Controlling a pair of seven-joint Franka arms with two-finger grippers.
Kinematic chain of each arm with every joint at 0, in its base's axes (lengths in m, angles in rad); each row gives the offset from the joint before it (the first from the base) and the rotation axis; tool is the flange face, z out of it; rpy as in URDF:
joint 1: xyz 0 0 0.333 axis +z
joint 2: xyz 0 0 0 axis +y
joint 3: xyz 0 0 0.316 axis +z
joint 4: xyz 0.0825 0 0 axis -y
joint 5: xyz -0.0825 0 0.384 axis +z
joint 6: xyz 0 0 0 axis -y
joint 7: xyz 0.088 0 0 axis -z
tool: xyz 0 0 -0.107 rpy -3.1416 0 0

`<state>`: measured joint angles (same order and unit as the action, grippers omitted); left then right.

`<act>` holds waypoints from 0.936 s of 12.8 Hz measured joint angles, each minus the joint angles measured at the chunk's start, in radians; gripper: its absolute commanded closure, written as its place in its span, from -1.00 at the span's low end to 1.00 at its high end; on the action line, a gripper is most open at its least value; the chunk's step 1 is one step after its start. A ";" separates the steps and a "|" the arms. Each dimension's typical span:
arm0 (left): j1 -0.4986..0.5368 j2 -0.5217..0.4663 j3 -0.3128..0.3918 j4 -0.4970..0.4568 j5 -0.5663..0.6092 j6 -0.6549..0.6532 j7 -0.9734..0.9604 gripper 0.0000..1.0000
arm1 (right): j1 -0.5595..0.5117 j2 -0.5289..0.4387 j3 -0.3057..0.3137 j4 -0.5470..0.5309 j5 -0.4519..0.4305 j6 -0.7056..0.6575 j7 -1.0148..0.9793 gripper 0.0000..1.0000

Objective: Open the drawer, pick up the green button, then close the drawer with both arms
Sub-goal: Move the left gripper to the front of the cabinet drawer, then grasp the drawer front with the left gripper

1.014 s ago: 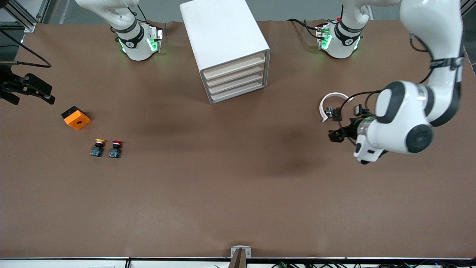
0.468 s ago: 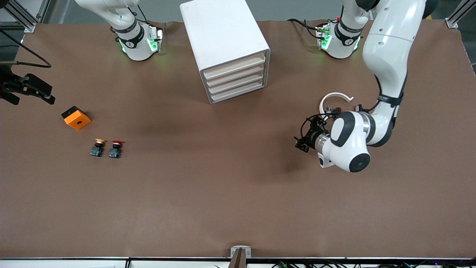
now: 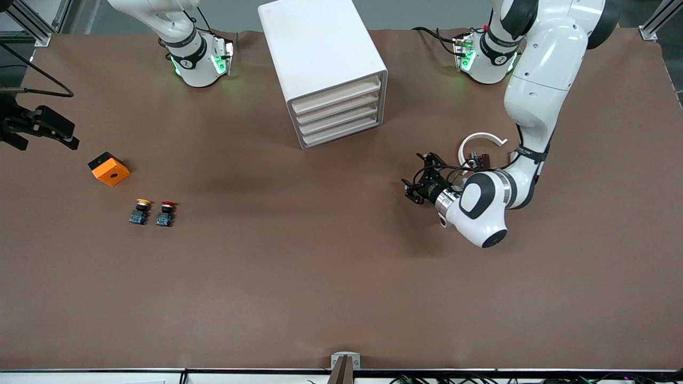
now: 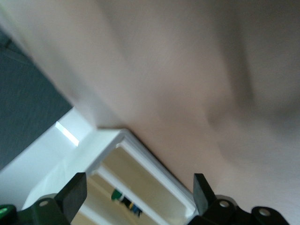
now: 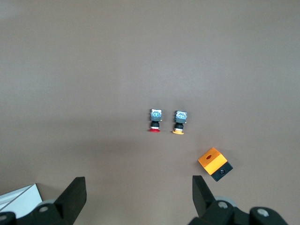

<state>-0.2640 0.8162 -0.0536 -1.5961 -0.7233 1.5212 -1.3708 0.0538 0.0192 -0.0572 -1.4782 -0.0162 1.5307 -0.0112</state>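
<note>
The white cabinet [image 3: 320, 48] stands near the robots' bases, its four cream drawers [image 3: 337, 112] all pushed in. My left gripper [image 3: 420, 180] is open and empty. It hangs low over the bare table, nearer to the front camera than the cabinet and toward the left arm's end, pointing at the drawer fronts. In the left wrist view the gripper [image 4: 139, 188] frames the cabinet's front [image 4: 154, 173], and the green button [image 4: 123, 200] shows inside one drawer; I cannot tell which. My right gripper [image 5: 136, 197] is open and empty, high over the table, and waits.
An orange box [image 3: 109, 168], a yellow-capped button [image 3: 140, 211] and a red-capped button [image 3: 166, 213] lie toward the right arm's end. A white curved ring [image 3: 480, 140] with a small dark part [image 3: 478, 159] lies beside the left arm's wrist.
The left arm has swung and lowered, carrying its open gripper toward the middle of the table, closer to the cabinet front. The right arm has not moved.
</note>
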 measured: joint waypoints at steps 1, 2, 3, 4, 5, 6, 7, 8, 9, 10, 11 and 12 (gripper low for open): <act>-0.007 0.006 -0.004 -0.003 -0.022 -0.016 -0.063 -1.00 | 0.000 0.000 0.000 0.000 0.000 0.000 0.000 -1.00; -0.026 0.008 -0.008 -0.003 -0.034 -0.023 -0.141 -1.00 | 0.000 0.000 0.000 0.000 0.000 0.000 0.000 -1.00; -0.056 0.008 -0.009 -0.003 -0.047 -0.026 -0.229 -1.00 | 0.000 0.000 0.000 0.000 0.000 0.000 0.000 -1.00; -0.092 0.008 -0.010 -0.001 -0.058 -0.026 -0.314 -1.00 | 0.000 0.000 0.000 0.000 0.000 0.000 0.000 -1.00; -0.127 0.008 -0.010 0.000 -0.072 -0.026 -0.391 -1.00 | 0.000 0.000 0.000 0.000 0.000 0.000 0.000 -1.00; -0.154 0.008 -0.010 0.001 -0.095 -0.026 -0.464 -1.00 | 0.000 0.000 0.000 0.000 0.000 0.000 0.000 -1.00; -0.174 0.008 -0.010 0.002 -0.125 -0.026 -0.530 -0.93 | 0.000 0.000 0.000 0.000 0.000 0.000 0.000 -1.00; -0.188 0.009 -0.010 0.002 -0.149 -0.026 -0.581 -0.85 | 0.000 0.000 0.000 0.000 0.000 0.000 0.000 -1.00; -0.200 0.013 -0.010 0.001 -0.168 -0.026 -0.614 -0.77 | 0.000 0.000 0.000 0.000 0.000 0.000 0.000 -1.00; -0.213 0.020 -0.010 0.000 -0.184 -0.026 -0.639 -0.73 | 0.000 0.000 0.000 0.000 0.000 0.000 0.000 -1.00; -0.227 0.028 -0.010 0.000 -0.200 -0.026 -0.656 -0.68 | 0.000 0.000 0.000 0.000 0.000 0.000 0.000 -1.00; -0.239 0.036 -0.010 0.000 -0.213 -0.026 -0.671 -0.62 | 0.000 0.000 0.000 0.000 0.000 0.000 0.000 -1.00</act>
<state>-0.5027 0.8521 -0.0633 -1.5961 -0.9359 1.4948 -2.0417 0.0540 0.0192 -0.0572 -1.4781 -0.0162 1.5308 -0.0113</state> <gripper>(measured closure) 0.110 0.000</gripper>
